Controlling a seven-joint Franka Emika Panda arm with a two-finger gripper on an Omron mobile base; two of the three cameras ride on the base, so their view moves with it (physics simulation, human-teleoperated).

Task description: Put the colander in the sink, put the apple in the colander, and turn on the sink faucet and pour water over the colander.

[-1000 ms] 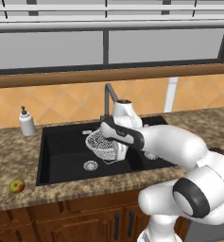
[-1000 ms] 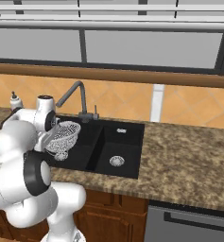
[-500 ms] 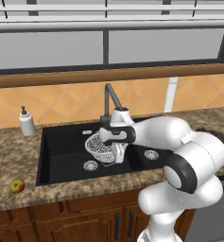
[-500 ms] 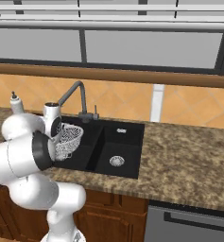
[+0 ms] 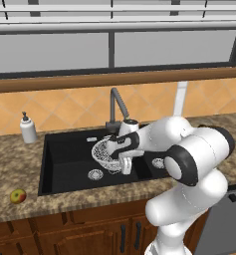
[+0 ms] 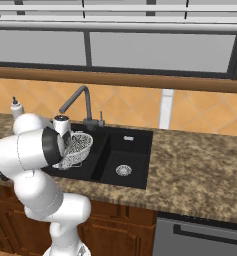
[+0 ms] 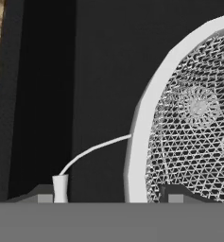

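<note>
The speckled stone surface [image 5: 10, 154] is running left to right under the window, and the black sink [image 5: 64, 159] is sitting sunk into it, its large basin on the left and the smaller basin on the right in the left base view. The white arm is reaching from the near side over the large basin, bending down toward its right part. The grey faucet [image 5: 115, 102] is rising from the far edge of the sink, its bent spout pointing right and down above the basin in the left base view. The colander [image 5: 105, 149] is hanging tilted over the right part of the large basin, its rim standing clear of the basin floor, just near the faucet base. The gripper [image 5: 125, 160] is holding the colander by its rim: in the hand view the pale rim [image 7: 144, 142] is passing between the two dark fingertips, with the mesh lying to the right and a thin wire handle curving off to the left. A white soap bottle [image 5: 27, 128] is standing on the surface at the far left of the sink. The apple [image 5: 18, 196] is lying on the surface near its front edge, left of the sink and well apart from the colander.
</note>
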